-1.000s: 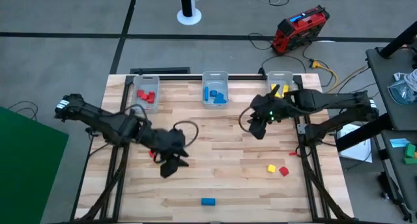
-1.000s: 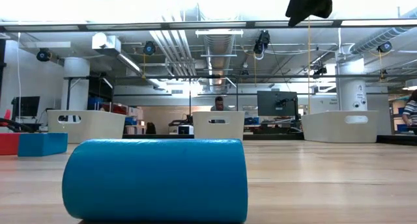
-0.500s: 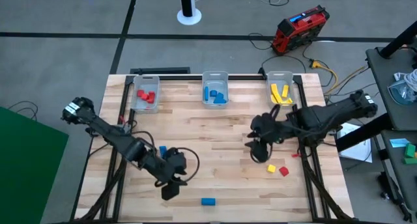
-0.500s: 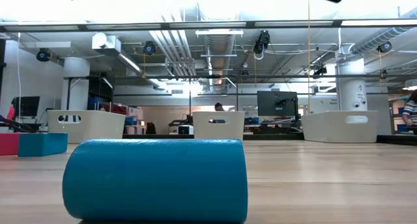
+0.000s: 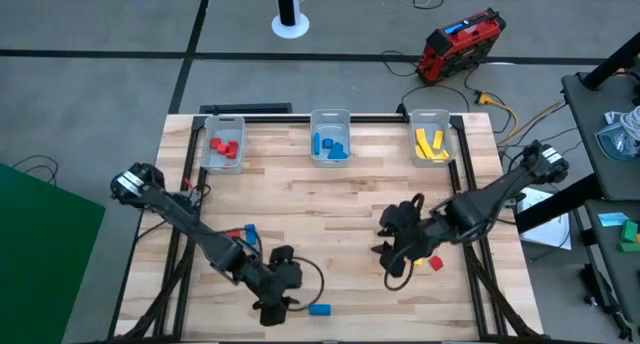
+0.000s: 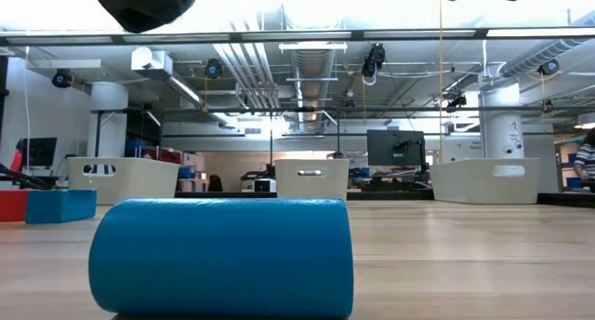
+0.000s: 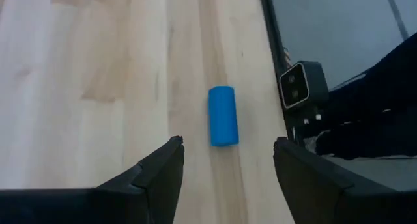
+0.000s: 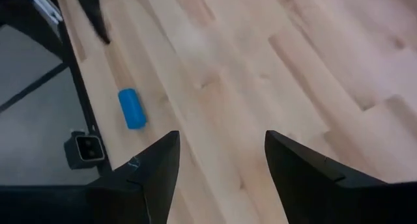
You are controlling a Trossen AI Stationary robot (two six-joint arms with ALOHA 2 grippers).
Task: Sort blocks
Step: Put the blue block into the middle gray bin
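A blue block lies on its side near the table's front edge; it is large in the low view. My left gripper hovers open just left of it, the block ahead of its fingers. My right gripper hangs open over bare wood at the front right, with a red block beside its arm; the blue block shows far off in its wrist view. A red block and a second blue block lie together at mid-left.
Three clear bins stand along the far edge: one with red blocks, one with blue, one with yellow. The low camera sits at the near edge close to the blue block. Bare wood lies between the arms.
My left gripper has gone from the table's middle left toward the near edge, down to the blue block there; this has uncovered the red and blue pair it stood over. My right gripper has come away from the yellow bin toward the near edge, to the loose blocks at front right.
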